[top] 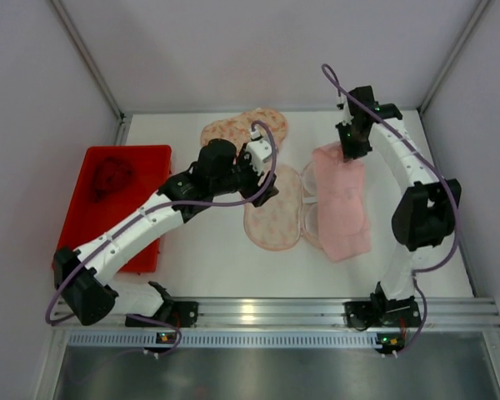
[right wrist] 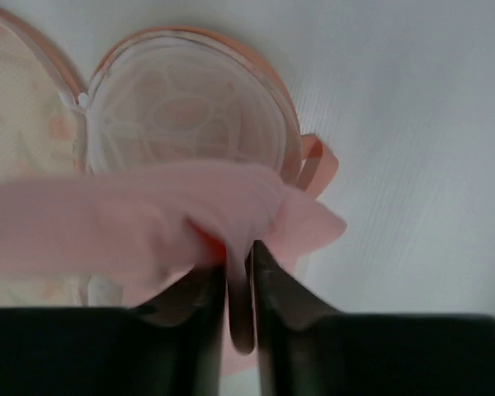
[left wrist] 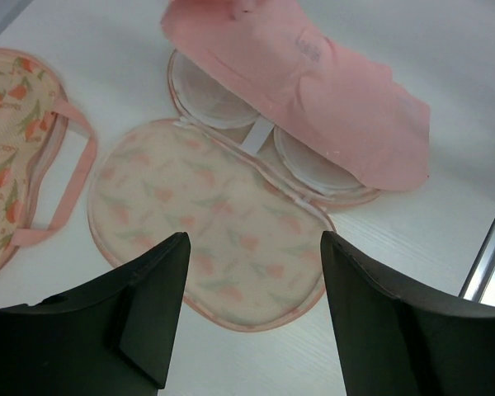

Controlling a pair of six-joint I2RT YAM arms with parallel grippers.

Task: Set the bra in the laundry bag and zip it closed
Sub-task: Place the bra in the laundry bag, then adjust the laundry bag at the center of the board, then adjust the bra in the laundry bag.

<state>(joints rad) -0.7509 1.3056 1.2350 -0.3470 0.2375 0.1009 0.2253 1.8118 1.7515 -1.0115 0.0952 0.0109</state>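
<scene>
I read the right tool [right wrist: 240,260] clamped on the bra [top: 342,200]; the bra lies draped over the mesh half of the open laundry bag [top: 273,218]; the left tool [left wrist: 256,247] hovers, jaws apart; tucking, closing and zipping are not yet done.
</scene>
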